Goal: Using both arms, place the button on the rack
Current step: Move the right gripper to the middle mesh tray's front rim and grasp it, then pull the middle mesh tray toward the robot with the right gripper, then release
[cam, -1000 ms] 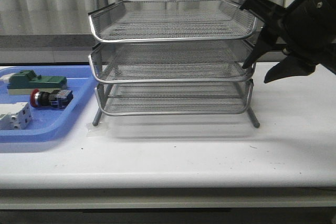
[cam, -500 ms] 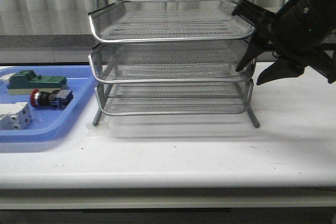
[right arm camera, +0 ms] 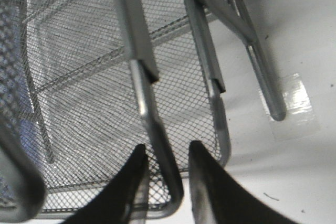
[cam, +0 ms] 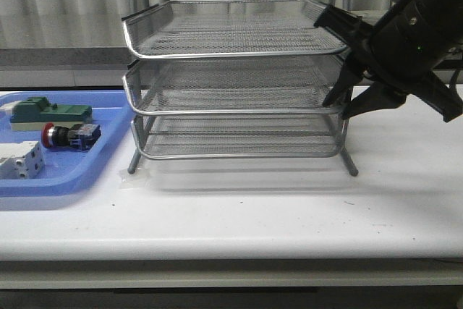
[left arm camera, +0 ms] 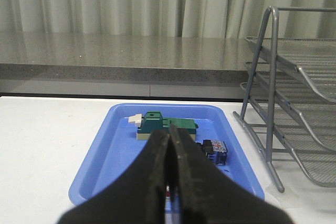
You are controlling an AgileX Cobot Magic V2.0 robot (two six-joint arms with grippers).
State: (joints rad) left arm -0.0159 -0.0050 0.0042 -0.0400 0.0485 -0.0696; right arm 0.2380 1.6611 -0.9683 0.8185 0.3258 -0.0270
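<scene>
The button (cam: 69, 135), with a red cap and a black and blue body, lies in the blue tray (cam: 72, 170) at the left. In the left wrist view the button (left arm camera: 214, 151) shows partly behind my left gripper (left arm camera: 169, 134), which is shut and empty above the tray. The silver three-tier wire rack (cam: 231, 54) stands mid-table. My right gripper (cam: 338, 108) is open at the middle tier's front right corner. In the right wrist view its fingers (right arm camera: 168, 149) straddle that tier's rim (right arm camera: 152, 119) with gaps on both sides.
A green block (cam: 47, 111) and a white terminal block (cam: 18, 158) also lie in the blue tray. The rack's thin legs (cam: 350, 163) stand on the white table. A grey ledge and curtains run behind.
My right gripper has moved left and slightly down, from beside the rack's right side to the middle tier's front right corner. The button and tray have not moved.
</scene>
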